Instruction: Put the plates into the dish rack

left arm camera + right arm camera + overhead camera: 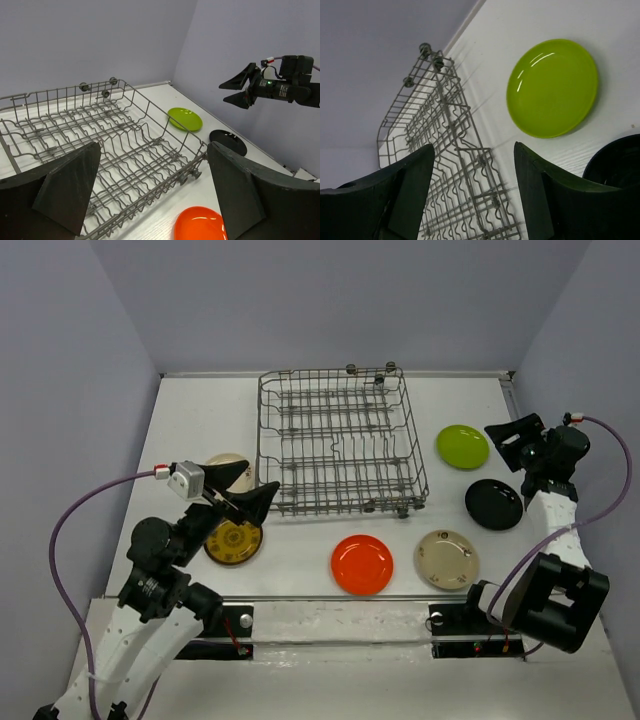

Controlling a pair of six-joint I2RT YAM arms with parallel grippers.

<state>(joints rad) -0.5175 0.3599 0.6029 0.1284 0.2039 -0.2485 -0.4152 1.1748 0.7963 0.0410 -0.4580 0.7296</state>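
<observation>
The grey wire dish rack [338,440] stands empty at the table's far middle. Six plates lie flat around it: lime green [462,446] and black [493,504] at its right, beige [446,559] and orange-red [361,564] in front, dark yellow patterned [233,541] and cream [225,464] at its left, the cream one partly hidden by my left gripper. My left gripper [249,489] is open and empty, raised above the rack's front left corner [154,150]. My right gripper [515,445] is open and empty, raised to the right of the green plate [552,87].
Purple-grey walls close the table at the back and both sides. The left wrist view shows the rack [125,130], the green plate [184,119], the black plate [227,142], the orange-red plate [200,226] and the right gripper [240,89]. The rack's right side shows in the right wrist view [445,120].
</observation>
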